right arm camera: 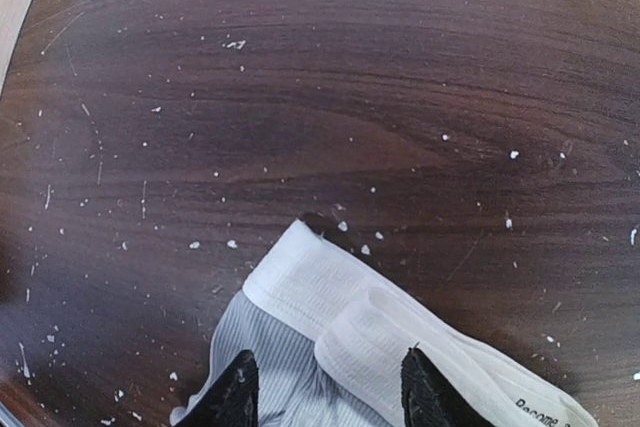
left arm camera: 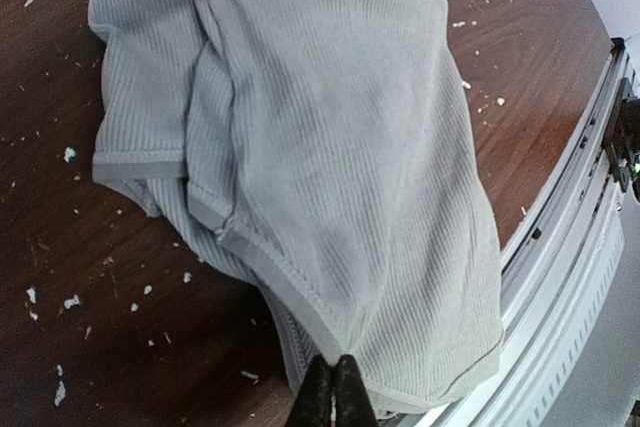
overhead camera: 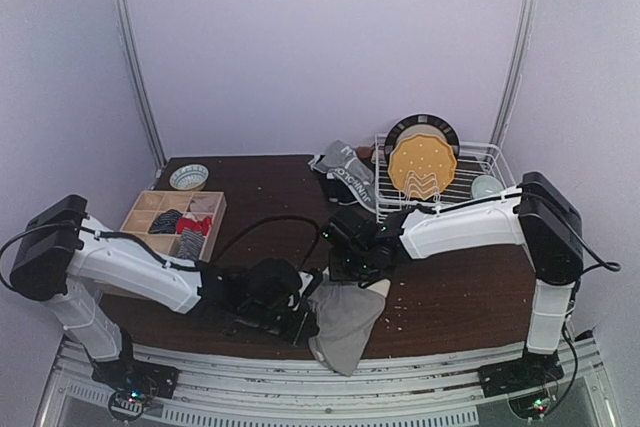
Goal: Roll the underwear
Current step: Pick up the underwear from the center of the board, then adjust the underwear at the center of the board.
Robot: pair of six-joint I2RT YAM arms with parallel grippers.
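A pair of grey ribbed underwear (overhead camera: pixel 347 319) with a white waistband lies at the table's front edge, its lower part hanging over the rail. In the left wrist view the grey underwear (left arm camera: pixel 330 147) fills the frame, and my left gripper (left arm camera: pixel 335 392) is shut, pinching its leg hem. In the top view my left gripper (overhead camera: pixel 300 313) is at the cloth's left side. My right gripper (right arm camera: pixel 330 392) is open just above the white waistband (right arm camera: pixel 340 317), one finger on each side of a fold. It also shows in the top view (overhead camera: pixel 352 265). More underwear (overhead camera: pixel 345 173) is piled at the back.
A wooden divided box (overhead camera: pixel 175 217) with rolled cloth items stands at the left, with a small bowl (overhead camera: pixel 189 177) behind it. A white wire dish rack (overhead camera: pixel 478 175) holding a yellow plate (overhead camera: pixel 422 165) stands at the back right. A metal rail (left arm camera: pixel 570 237) runs along the table's front edge.
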